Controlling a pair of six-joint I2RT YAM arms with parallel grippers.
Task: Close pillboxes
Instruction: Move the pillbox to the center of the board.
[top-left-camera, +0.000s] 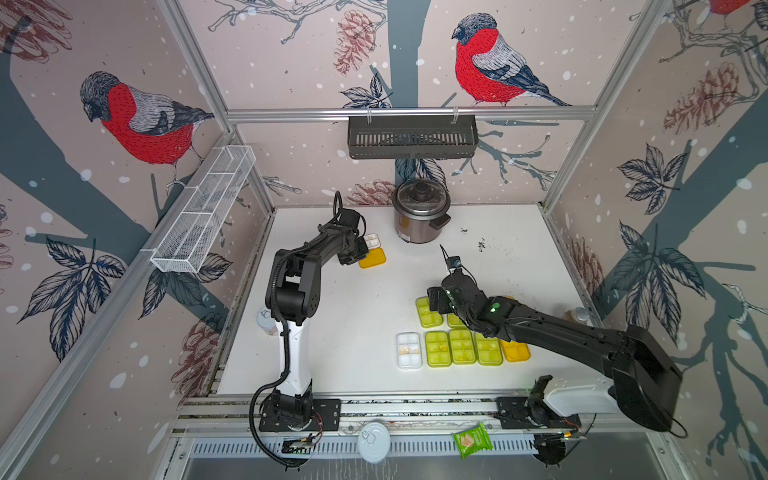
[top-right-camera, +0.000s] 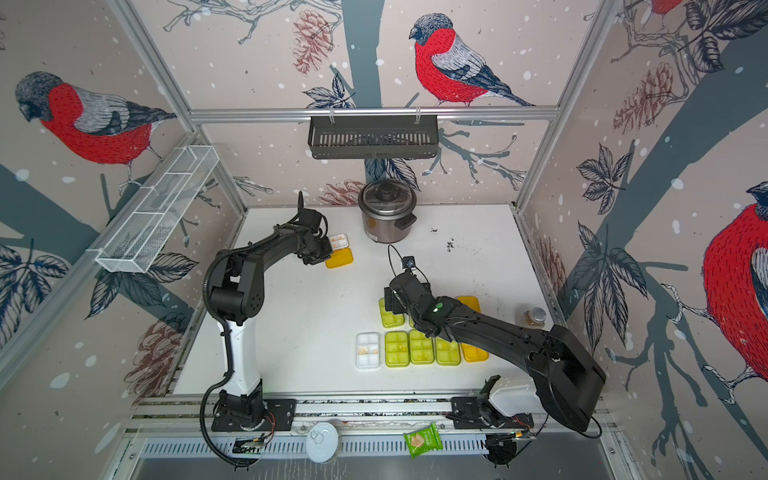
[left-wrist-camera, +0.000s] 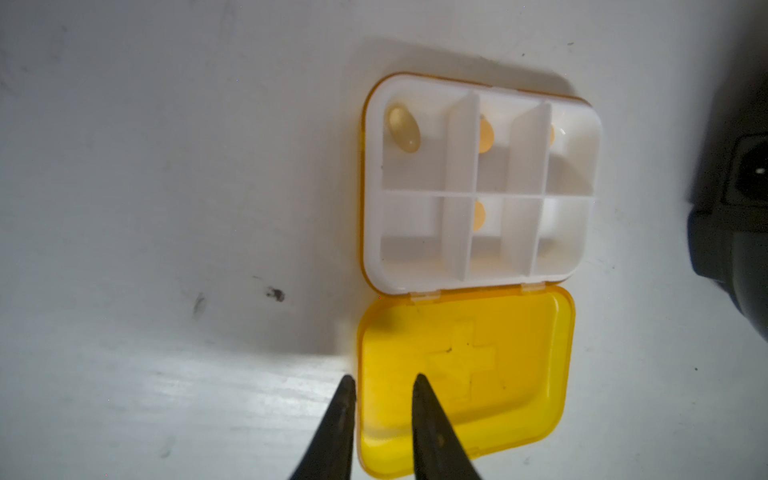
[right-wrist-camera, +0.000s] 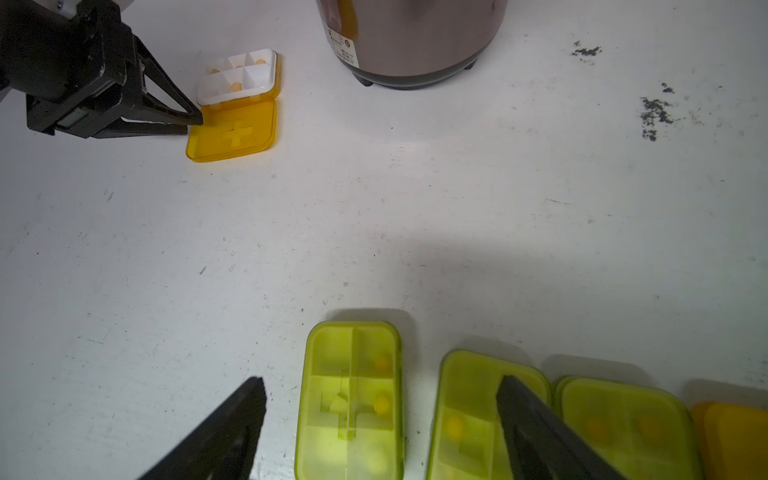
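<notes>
On the table (top-left-camera: 357, 316) I am working from afar, a rice cooker (top-left-camera: 420, 216) stands at 12 o'clock, near the open pillbox (right-wrist-camera: 237, 75) at 11 o'clock but clear of it. A small jar (top-right-camera: 534, 318) sits at the 3 o'clock edge. Off the table, on the rail at 6 o'clock, lie a round can lid (top-left-camera: 374, 442) and a green snack packet (top-left-camera: 471, 440). A wire basket (top-left-camera: 203, 208) and a black shelf (top-left-camera: 411, 137) hang on the walls.

The count is ten: one open, nine shut. The shut ones form two rows at 4 o'clock: one clear-lidded pillbox (top-left-camera: 409, 350), six lime pillboxes (top-left-camera: 462, 352) and two orange pillboxes (top-left-camera: 515, 351). My right arm (top-left-camera: 561, 332) lies across the far row, so one lime case shows only in the right wrist view.

The open one lies flat. Its white tray (left-wrist-camera: 478, 178) points toward 12 o'clock with four amber capsules (left-wrist-camera: 403, 126) showing, and its yellow lid (left-wrist-camera: 465, 374) points toward 6 o'clock.

My left arm (top-left-camera: 291, 291) rises from the rail at 7 o'clock, elbow bent and wrist tipped down. The left gripper (left-wrist-camera: 383, 384) has its jaws part open astride the lid's side edge, one fingertip inside and one outside. My right arm stretches low from 5 o'clock toward 10 o'clock. The right gripper (right-wrist-camera: 381, 381) hovers over the far row, jaws wide apart astride the end lime case.
</notes>
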